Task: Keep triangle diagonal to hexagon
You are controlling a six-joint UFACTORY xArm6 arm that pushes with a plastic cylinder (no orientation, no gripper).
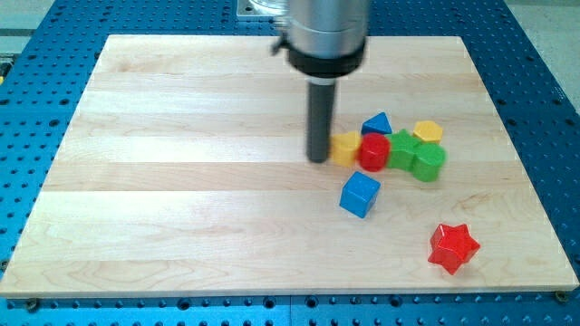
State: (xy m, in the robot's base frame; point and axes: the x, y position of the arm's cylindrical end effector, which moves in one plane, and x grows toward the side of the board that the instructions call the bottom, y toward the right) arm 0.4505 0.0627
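Note:
The blue triangle (377, 124) sits at the top of a tight cluster right of the board's centre. A yellow block (428, 132), which looks like the hexagon, lies just right of the triangle at the cluster's upper right. My tip (317, 159) is at the cluster's left end, touching or nearly touching the left side of another yellow block (344, 148). A red cylinder (373, 152) stands right of that block and directly below the triangle. The tip is left of and below the triangle.
Two green blocks (401, 145) (428, 163) fill the cluster's right side under the yellow hexagon. A blue cube (360, 194) lies alone below the cluster. A red star (452, 247) lies near the wooden board's (181, 181) lower right corner. Blue perforated table surrounds the board.

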